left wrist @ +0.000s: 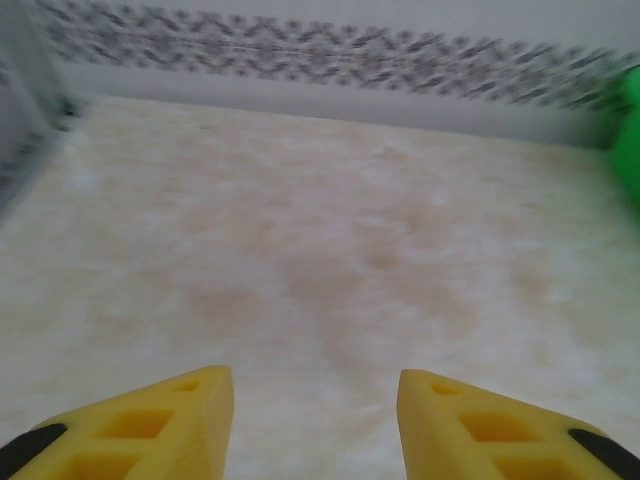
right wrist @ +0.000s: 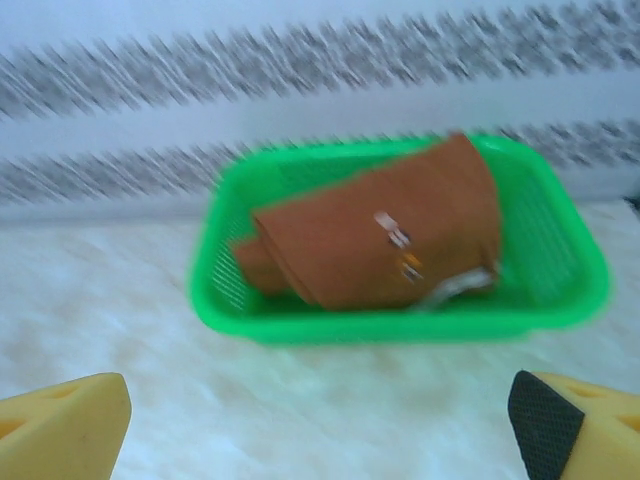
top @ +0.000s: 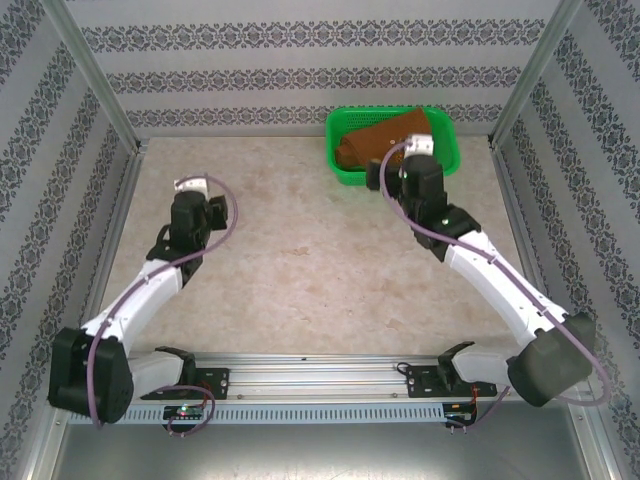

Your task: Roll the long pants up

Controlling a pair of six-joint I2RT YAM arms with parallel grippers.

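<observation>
Long pants [right wrist: 380, 235]: rust-brown soft fabric, gathered into a compact folded bundle and not spread flat.
Shape: wider at its right end and narrower at its left, where a smaller fold of the same cloth sticks out.
Surface: smooth and plain, with a few small pale marks near the middle of the top face that look like buttons; the blur hides detail. A thin pale strip shows at the lower right edge.
Where it is: inside the green basket [right wrist: 400, 325], lying slantwise, with its right end reaching up to the far rim.
Overhead view: the long pants [top: 385, 140] fill the left and middle of the green basket [top: 345, 178], which stands at the far side of the desk [top: 300, 250], right of centre and close to the patterned back wall [top: 300, 80].
Right fingers [right wrist: 90, 410]: yellow, spread wide, nothing between them; over bare desk just in front of the basket, apart from the cloth. From above, the right fingers [top: 418, 147] sit at the basket's near edge.
Left fingers [left wrist: 200, 400]: yellow, parted with a clear gap, gripping nothing, over bare desk. From above, the left fingers [top: 190, 186] are on the left side, well apart from the basket.
</observation>
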